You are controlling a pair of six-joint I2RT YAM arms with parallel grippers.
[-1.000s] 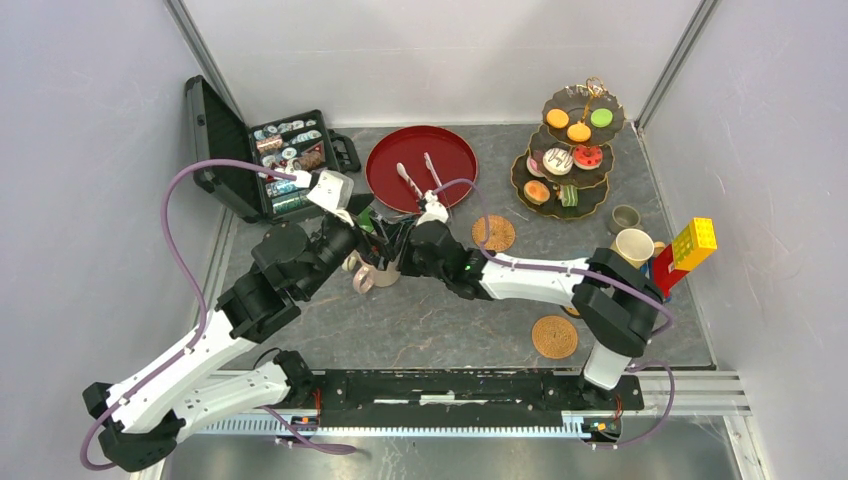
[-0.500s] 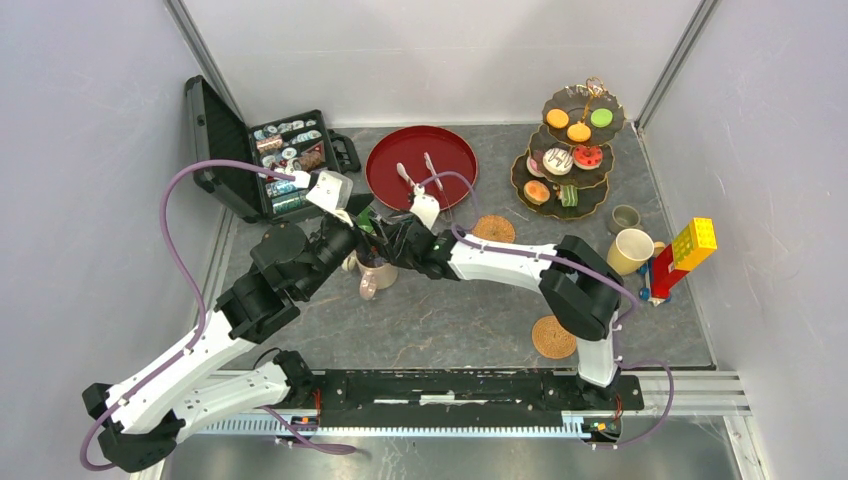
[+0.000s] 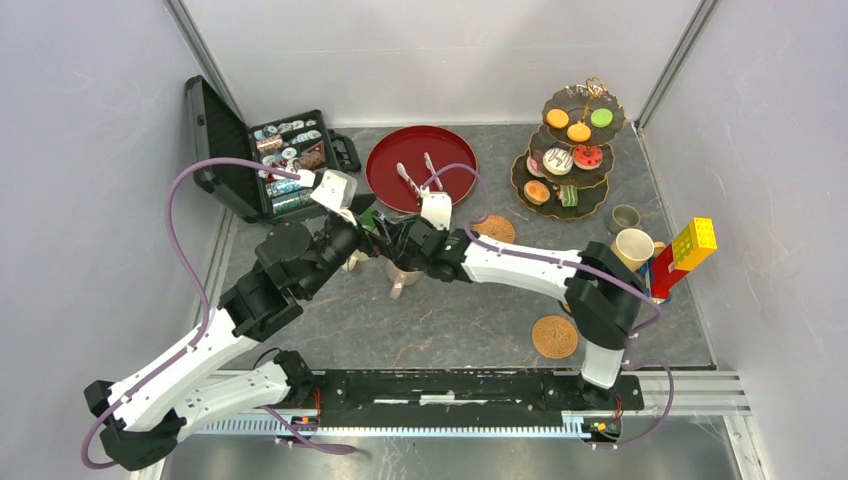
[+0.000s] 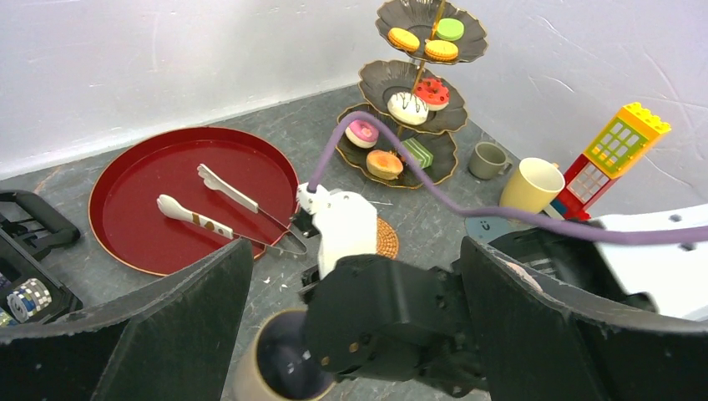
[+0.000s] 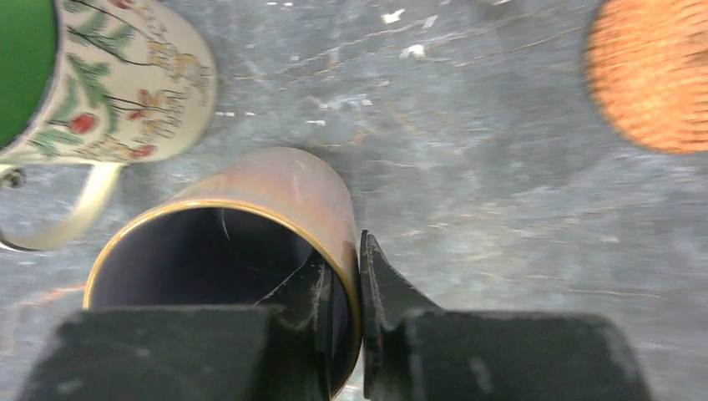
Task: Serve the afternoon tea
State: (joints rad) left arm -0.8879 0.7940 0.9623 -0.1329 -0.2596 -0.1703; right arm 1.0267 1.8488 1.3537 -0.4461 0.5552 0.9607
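A beige mug (image 3: 400, 279) (image 5: 275, 184) with a dark inside stands on the grey table at centre left. My right gripper (image 3: 404, 256) (image 5: 357, 251) is shut on its rim, one finger inside and one outside. My left gripper (image 3: 366, 234) (image 4: 355, 259) hangs open just left of it, its wide jaws higher than the right wrist and the mug (image 4: 280, 363). A green-lined floral mug (image 5: 83, 75) sits beside the beige one. The three-tier stand (image 3: 567, 150) (image 4: 417, 83) with toy cakes is at the back right, with a yellow mug (image 3: 633, 247) and a small grey mug (image 3: 625, 216) nearby.
A round red tray (image 3: 450, 150) with one pair of tongs lies at the back centre. An open black case (image 3: 280, 160) stands at the back left. Woven coasters (image 3: 493, 232) (image 3: 554, 336) lie on the table. A toy block building (image 3: 690, 250) stands at the right edge.
My right gripper has closed from wide open onto the beige mug's rim. The mug has shifted to the right with it. The left arm has barely moved.
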